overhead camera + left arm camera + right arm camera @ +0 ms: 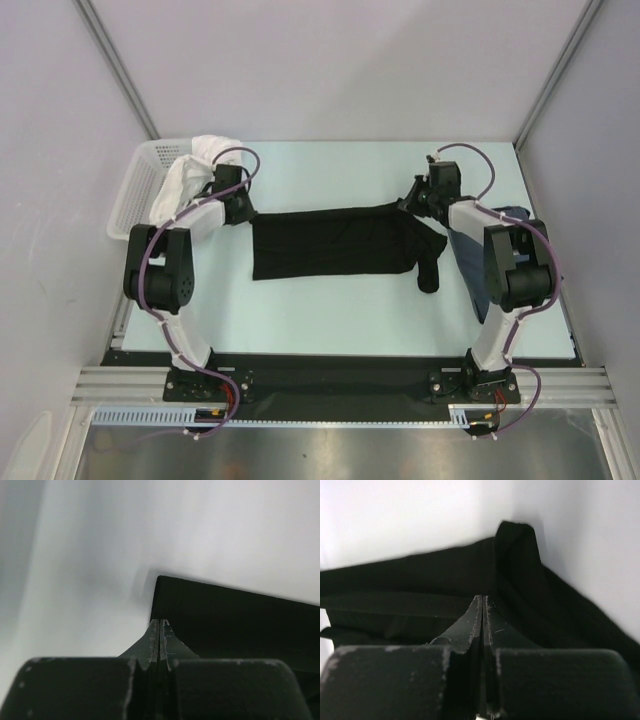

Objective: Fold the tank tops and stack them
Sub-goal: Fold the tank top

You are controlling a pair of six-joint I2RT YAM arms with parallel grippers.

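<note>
Over table (330,170), left gripper (248,212) and right gripper (408,206) pinch black top (330,245)

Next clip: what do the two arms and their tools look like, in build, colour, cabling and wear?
The left arm and right arm share one build: bulky black joint housings joined by white link shells, with a purple cable looping along each. The left tool and right tool each have two dark fingers tapering to thin tips, flecked with pale scuffs.
</note>
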